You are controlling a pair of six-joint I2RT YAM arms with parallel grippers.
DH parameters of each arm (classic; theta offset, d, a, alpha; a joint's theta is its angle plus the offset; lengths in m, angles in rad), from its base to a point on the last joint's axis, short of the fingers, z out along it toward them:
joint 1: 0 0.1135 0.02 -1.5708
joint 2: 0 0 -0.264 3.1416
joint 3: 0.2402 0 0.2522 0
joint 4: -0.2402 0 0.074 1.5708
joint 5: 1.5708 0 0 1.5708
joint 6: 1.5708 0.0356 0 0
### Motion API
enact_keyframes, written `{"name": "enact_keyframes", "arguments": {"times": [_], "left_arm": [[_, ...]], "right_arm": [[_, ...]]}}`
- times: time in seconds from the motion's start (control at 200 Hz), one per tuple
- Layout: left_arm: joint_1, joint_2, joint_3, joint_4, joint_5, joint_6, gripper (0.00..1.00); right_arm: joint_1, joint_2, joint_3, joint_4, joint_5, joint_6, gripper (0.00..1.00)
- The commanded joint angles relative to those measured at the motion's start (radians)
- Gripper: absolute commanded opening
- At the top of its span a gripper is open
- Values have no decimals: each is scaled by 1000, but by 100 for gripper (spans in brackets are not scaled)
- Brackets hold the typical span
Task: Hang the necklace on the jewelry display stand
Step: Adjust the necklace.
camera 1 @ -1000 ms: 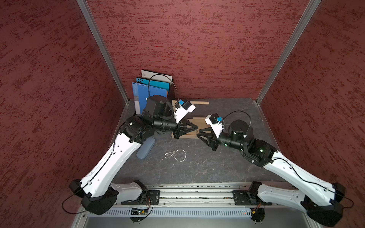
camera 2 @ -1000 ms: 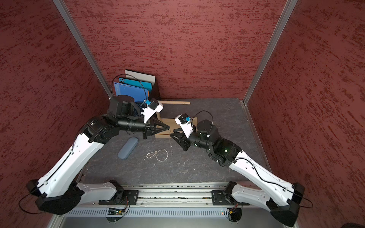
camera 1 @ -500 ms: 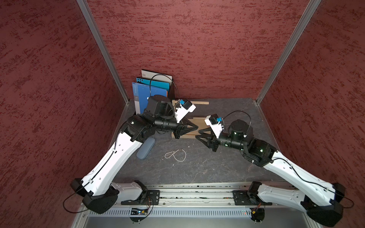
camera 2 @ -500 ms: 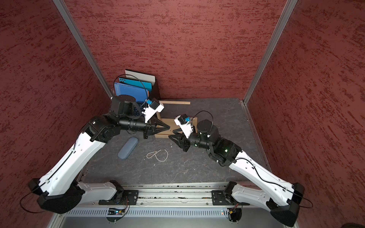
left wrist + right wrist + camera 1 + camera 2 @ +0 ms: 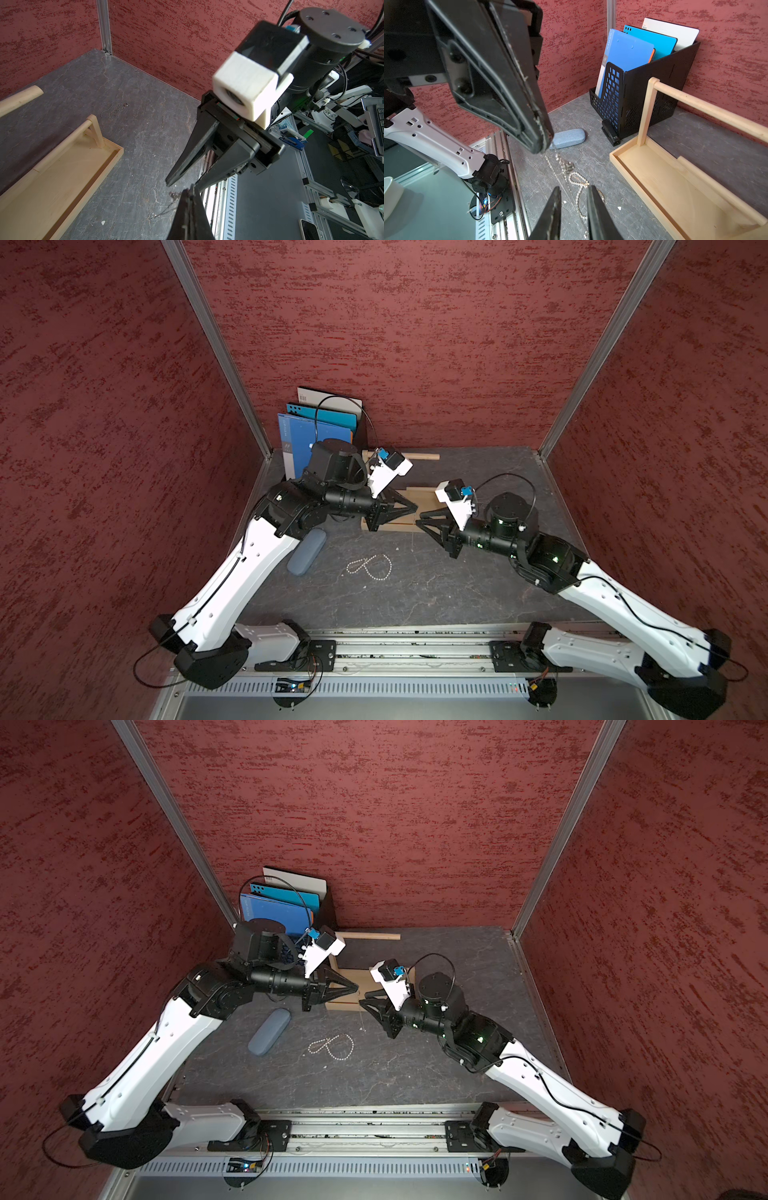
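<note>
My left gripper (image 5: 415, 509) is shut, and a thin chain necklace (image 5: 563, 161) hangs from its tip (image 5: 543, 148) above the table. It hovers by the front edge of the pale wooden jewelry display stand (image 5: 392, 526), whose tray (image 5: 675, 197) and long dowel arm (image 5: 708, 109) are bare. My right gripper (image 5: 419, 519) faces it tip to tip, jaws a little apart around nothing solid; in the right wrist view (image 5: 574, 188) the hanging chain runs in line with the gap. A pearl necklace (image 5: 370, 568) lies looped on the table below.
A blue-grey glasses case (image 5: 307, 551) lies left of the pearls. A black mesh file rack with blue folders (image 5: 643, 93) stands in the back left corner, a black stapler (image 5: 610, 135) at its foot. Another thin chain (image 5: 115, 109) lies beyond the stand's short post (image 5: 95, 133).
My right gripper's jaws have come closer together and its tips have edged slightly up and to the right. The left arm has stayed put, still shut.
</note>
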Motion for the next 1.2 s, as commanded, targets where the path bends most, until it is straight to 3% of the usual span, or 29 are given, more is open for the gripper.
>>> {"name": "enact_keyframes", "arguments": {"times": [0.0, 0.115, 0.326, 0.601, 0.822, 1.192], "left_arm": [[6, 4, 23, 5, 18, -7, 0], [6, 3, 24, 3, 19, -7, 0], [6, 0, 27, -3, 19, -5, 0], [6, -2, 23, -6, 19, -4, 0], [9, -6, 12, -12, 17, 2, 0], [9, -3, 9, -5, 25, -5, 0]], "right_arm": [[-2, 8, 17, 22, -11, -7, 27], [-3, 20, 21, 19, -7, -11, 28], [-3, 37, 20, 29, 17, -22, 21], [-3, 54, 27, 38, 3, -22, 22], [-3, -6, 1, 34, 28, -3, 34], [-3, 17, 8, 31, 13, -4, 27]]}}
